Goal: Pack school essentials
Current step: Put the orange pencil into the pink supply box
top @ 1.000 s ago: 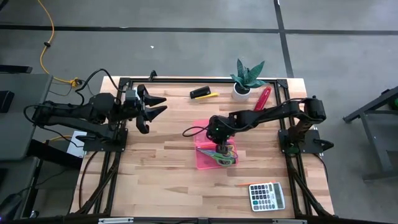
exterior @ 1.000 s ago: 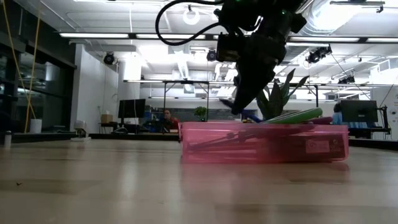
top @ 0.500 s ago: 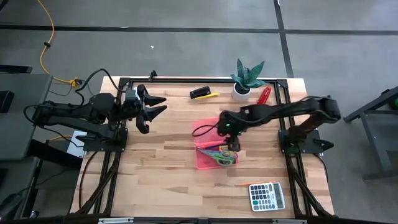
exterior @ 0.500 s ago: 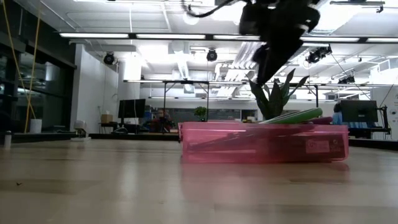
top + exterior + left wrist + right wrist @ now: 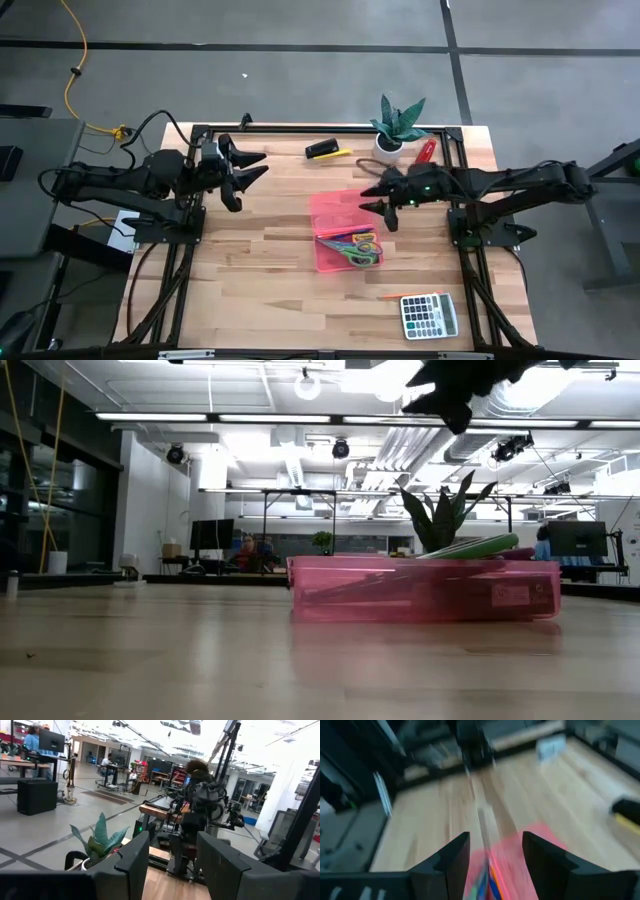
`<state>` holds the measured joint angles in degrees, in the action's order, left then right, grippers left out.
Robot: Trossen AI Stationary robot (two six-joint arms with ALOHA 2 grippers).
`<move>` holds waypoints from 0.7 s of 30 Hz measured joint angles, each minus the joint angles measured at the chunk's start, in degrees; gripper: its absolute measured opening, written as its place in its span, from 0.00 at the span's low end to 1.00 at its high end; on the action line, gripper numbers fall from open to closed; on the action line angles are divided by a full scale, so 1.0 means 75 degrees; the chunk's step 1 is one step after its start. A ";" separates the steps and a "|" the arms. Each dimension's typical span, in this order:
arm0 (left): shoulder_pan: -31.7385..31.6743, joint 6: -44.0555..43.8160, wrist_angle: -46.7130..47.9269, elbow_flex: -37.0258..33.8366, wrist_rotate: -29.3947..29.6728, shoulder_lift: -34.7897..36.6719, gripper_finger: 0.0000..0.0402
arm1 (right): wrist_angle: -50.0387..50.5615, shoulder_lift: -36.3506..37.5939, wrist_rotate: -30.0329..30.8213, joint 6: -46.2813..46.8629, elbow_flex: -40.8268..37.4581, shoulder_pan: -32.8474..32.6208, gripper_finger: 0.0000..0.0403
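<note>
The translucent pink tray (image 5: 330,212) sits mid-table and holds green-handled and purple-handled scissors (image 5: 357,250) and coloured pencils (image 5: 337,240). In the low view a green handle (image 5: 483,544) rests on the tray's rim (image 5: 420,563). My right gripper (image 5: 364,199) hangs open above the tray's far right corner, touching nothing; its wrist view (image 5: 495,850) looks down on the blurred pink tray (image 5: 540,840). An orange pencil (image 5: 392,296) lies flat beside the calculator. My left gripper (image 5: 262,166) waits open near the table's left edge.
A potted green plant (image 5: 398,125) and a red-handled tool (image 5: 424,156) stand at the far right. A black and yellow item (image 5: 327,150) lies near the far edge. A calculator (image 5: 429,315) sits at the near right corner. Bare wood stretches left of the tray.
My right gripper has risen out of the pink tray and drawn back toward the table's right and far side, climbing out of the low view's middle. The tray and its scissors and pencils have stayed in place.
</note>
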<state>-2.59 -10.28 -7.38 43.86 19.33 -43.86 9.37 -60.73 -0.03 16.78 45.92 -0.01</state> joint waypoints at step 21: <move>0.0000 0.0000 0.0003 0.0000 -0.0003 0.0000 0.38 | -0.3238 0.0198 0.0066 -0.0630 -0.0301 -0.0003 0.43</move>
<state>-2.59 -10.28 -7.36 43.86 19.31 -43.86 -14.91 -59.24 0.47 12.05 43.66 -0.03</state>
